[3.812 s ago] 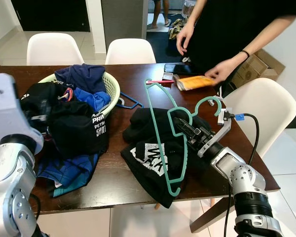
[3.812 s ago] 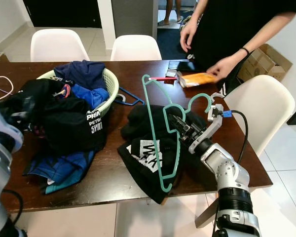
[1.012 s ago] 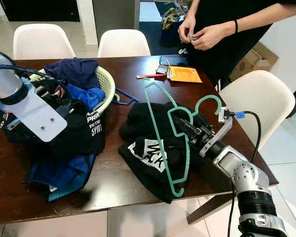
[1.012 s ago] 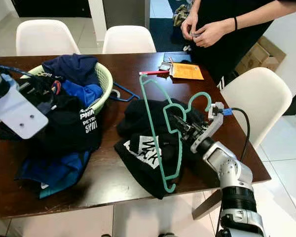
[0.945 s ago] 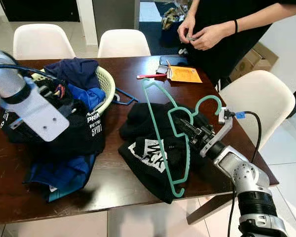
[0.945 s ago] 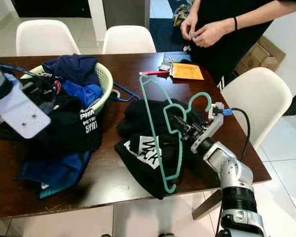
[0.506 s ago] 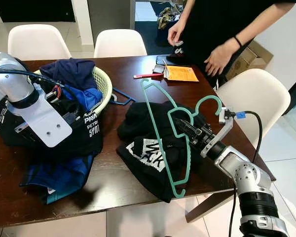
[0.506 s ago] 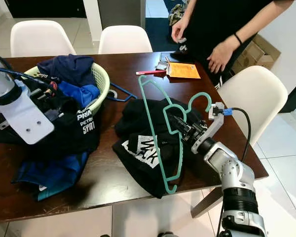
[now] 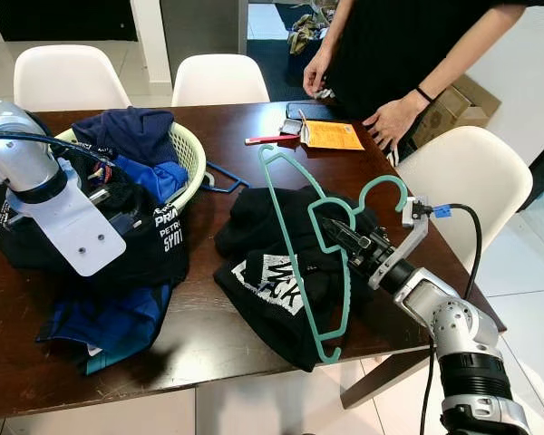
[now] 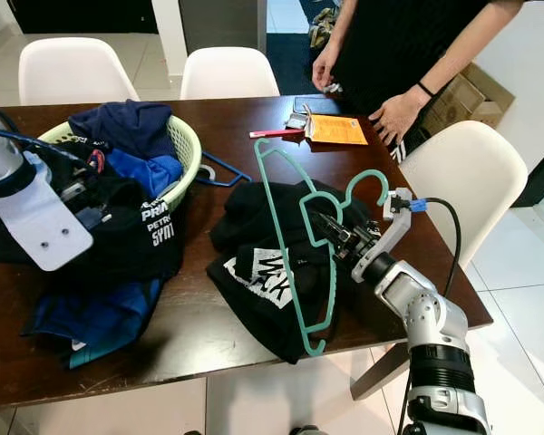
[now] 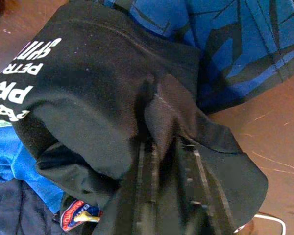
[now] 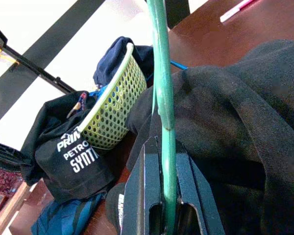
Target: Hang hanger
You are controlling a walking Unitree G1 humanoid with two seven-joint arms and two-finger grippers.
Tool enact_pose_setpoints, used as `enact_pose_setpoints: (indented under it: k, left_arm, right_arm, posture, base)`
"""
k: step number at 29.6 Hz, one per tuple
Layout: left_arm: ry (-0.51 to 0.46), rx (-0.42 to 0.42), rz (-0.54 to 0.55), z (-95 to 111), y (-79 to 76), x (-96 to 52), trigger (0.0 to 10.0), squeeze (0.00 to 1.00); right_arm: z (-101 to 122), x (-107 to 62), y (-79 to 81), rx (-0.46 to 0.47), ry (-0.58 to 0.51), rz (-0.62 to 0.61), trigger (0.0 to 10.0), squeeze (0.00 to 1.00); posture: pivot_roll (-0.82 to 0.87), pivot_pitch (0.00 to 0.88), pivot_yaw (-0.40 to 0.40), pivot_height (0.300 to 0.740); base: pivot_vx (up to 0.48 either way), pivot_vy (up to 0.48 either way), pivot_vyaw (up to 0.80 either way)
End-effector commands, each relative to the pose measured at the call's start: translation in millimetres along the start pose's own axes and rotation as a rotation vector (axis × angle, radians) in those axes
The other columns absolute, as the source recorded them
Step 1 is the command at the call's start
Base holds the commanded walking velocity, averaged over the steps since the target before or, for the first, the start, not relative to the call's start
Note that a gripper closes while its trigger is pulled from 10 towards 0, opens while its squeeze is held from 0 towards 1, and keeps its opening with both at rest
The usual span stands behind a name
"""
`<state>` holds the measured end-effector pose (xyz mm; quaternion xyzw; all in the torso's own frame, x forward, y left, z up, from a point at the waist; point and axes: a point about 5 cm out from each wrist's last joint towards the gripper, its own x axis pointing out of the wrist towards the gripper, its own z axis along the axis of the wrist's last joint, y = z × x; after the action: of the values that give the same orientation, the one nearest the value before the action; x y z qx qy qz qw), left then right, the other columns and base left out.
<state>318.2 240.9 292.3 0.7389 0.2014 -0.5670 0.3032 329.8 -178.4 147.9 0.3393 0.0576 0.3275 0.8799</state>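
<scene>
Honestly, your biggest risk sits with the black garment (image 9: 276, 272) sprawled on the table (image 9: 208, 335): the green hanger (image 9: 295, 240) stands over it, lower end close to the cloth, and if you swing the hanger without lifting first, that corner could catch a fold and drag the garment toward the table edge. Next, watch the grip itself. Your right gripper (image 9: 337, 234) is clamped on the hanger's neck just below the hook, so the long triangle hangs out to one side; a quick turn could let it twist between the fingers or slip out. On the other side, your left gripper (image 11: 161, 147) has its fingers drawn narrow on a fold of the black printed shirt (image 9: 159, 240) draped over the laundry basket (image 9: 195, 154); pulling there while you move the hanger could tip the basket or spill clothes. A person (image 10: 408, 45) stands near the far corner with a hand (image 10: 392, 113) by the orange packet (image 10: 337, 130), within the hanger's sweep.

You are holding a thin teal plastic hanger, tilted, open hook curling toward the right chair (image 10: 462, 190), smooth and slightly flexible by the look of it.
</scene>
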Motion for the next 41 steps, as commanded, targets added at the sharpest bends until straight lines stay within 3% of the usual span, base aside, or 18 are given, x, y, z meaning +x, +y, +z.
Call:
enact_pose_setpoints:
  k: [1, 12, 13, 16, 19, 22, 25, 26, 28, 29, 30, 31, 35, 36, 37, 39, 40, 41]
  left_arm:
    - [0.007, -0.016, -0.033, -3, -8.7, -2.0, 0.0, 0.0]
    - [-0.022, -0.042, 0.051, -3, -5.3, -15.3, 0.0, 0.0]
    - [-0.211, -0.087, 0.317, 14, 17.7, -50.4, 0.0, 0.0]
    - [-0.398, -0.087, 0.48, 33, 31.1, -80.1, 0.0, 0.0]
    - [-0.443, -0.082, 0.513, 37, 33.6, -87.6, 0.0, 0.0]
    - [-0.629, -0.043, 0.71, 54, 41.4, -131.5, 0.0, 0.0]
    - [-0.719, -0.045, 0.807, 58, 40.5, -147.1, 0.0, 0.0]
    - [-0.811, -0.071, 0.916, 59, 40.0, -157.0, 1.6, 0.0]
    - [-0.878, -0.109, 0.991, 57, 39.7, -160.0, 2.2, 0.0]
    - [-0.973, -0.164, 1.079, 59, 42.2, -159.6, 5.0, 0.0]
    - [-0.973, -0.164, 1.079, 59, 42.2, -159.6, 5.0, 0.0]
    - [-1.085, -0.23, 1.171, 65, 45.5, -155.0, 10.0, 0.0]
    - [-1.368, -0.414, 1.343, 77, 53.5, -135.0, 10.0, 0.0]
    - [-1.473, -0.604, 1.365, 81, 56.3, -103.9, 10.0, 0.0]
    - [-1.473, -0.604, 1.365, 81, 56.3, -103.9, 10.0, 0.0]
    - [-1.541, -0.918, 1.325, 92, 53.3, -44.0, 10.0, 0.0]
    - [-1.541, -0.918, 1.325, 92, 53.3, -44.0, 10.0, 0.0]
    - [-1.5, -1.084, 1.234, 107, 48.8, 1.6, 10.0, 0.0]
  right_arm:
    - [-1, -3.9, -1.6, 0.0, 0.003, -0.018, 10.0, 0.0]
    - [-1, -2.4, -1.3, 0.005, -0.004, -0.017, 10.0, 0.0]
    - [-1, -1.3, -1.6, 0.01, -0.012, -0.016, 10.0, 0.0]
    - [-2, -0.1, -1.7, 0.015, -0.018, -0.015, 10.0, 0.0]
    - [-2, 0.3, -1.6, 0.016, -0.02, -0.015, 10.0, 0.0]
    - [-3, 2.4, -1.9, 0.023, -0.028, -0.011, 10.0, 0.0]
    - [-4, 4.0, -2.0, 0.029, -0.033, -0.008, 10.0, 0.0]
    - [-5, 5.7, -2.0, 0.032, -0.036, -0.005, 10.0, 0.0]
    - [-5, 6.8, -2.0, 0.034, -0.039, -0.003, 10.0, 0.0]
    - [-6, 7.3, -2.2, 0.036, -0.042, -0.002, 10.0, 0.0]
    - [-6, 7.3, -2.2, 0.036, -0.042, -0.002, 10.0, 0.0]
    - [-6, 7.6, -2.5, 0.039, -0.047, -0.002, 10.0, 0.0]
    - [-6, 7.5, -3.5, 0.044, -0.06, -0.004, 10.0, 0.0]
    - [-5, 7.8, -3.7, 0.04, -0.064, -0.008, 10.0, 0.0]
    - [-5, 7.8, -3.7, 0.04, -0.064, -0.008, 10.0, 0.0]
    - [-5, 8.0, -3.9, 0.03, -0.064, -0.013, 10.0, 0.0]
    - [-5, 8.0, -3.9, 0.03, -0.064, -0.013, 10.0, 0.0]
    - [-5, 8.1, -4.3, 0.029, -0.061, -0.015, 10.0, 0.0]
  posture:
    - [0.07, 0.135, -0.065, 0.74]
    - [0.08, 0.135, -0.061, 0.74]
    - [0.1, 0.131, -0.051, 0.74]
    - [0.1, 0.126, -0.051, 0.74]
    - [0.1, 0.126, -0.051, 0.74]
    - [0.12, 0.118, -0.046, 0.74]
    - [0.13, 0.11, -0.045, 0.74]
    - [0.13, 0.101, -0.04, 0.74]
    - [0.13, 0.096, -0.044, 0.74]
    - [0.14, 0.091, -0.036, 0.74]
    - [0.14, 0.091, -0.036, 0.74]
    - [0.14, 0.086, -0.036, 0.74]
    - [0.15, 0.077, -0.032, 0.74]
    - [0.13, 0.072, -0.029, 0.74]
    - [0.13, 0.072, -0.029, 0.74]
    - [0.13, 0.072, -0.028, 0.74]
    - [0.13, 0.072, -0.028, 0.74]
    - [0.13, 0.071, -0.029, 0.74]
  base:
    - [0.0, 0.0, 0.0]
    - [0.0, 0.0, 0.0]
    - [0.0, 0.0, 0.0]
    - [0.0, 0.0, 0.0]
    - [0.0, 0.0, 0.0]
    - [0.0, 0.0, 0.0]
    - [0.0, 0.0, 0.0]
    - [0.0, 0.0, 0.0]
    - [0.0, 0.0, 0.0]
    - [0.0, 0.0, 0.0]
    - [0.0, 0.0, 0.0]
    - [0.0, 0.0, 0.0]
    - [0.0, 0.0, 0.0]
    - [0.0, 0.0, 0.0]
    - [0.0, 0.0, 0.0]
    - [0.0, 0.0, 0.0]
    - [0.0, 0.0, 0.0]
    - [0.0, 0.0, 0.0]
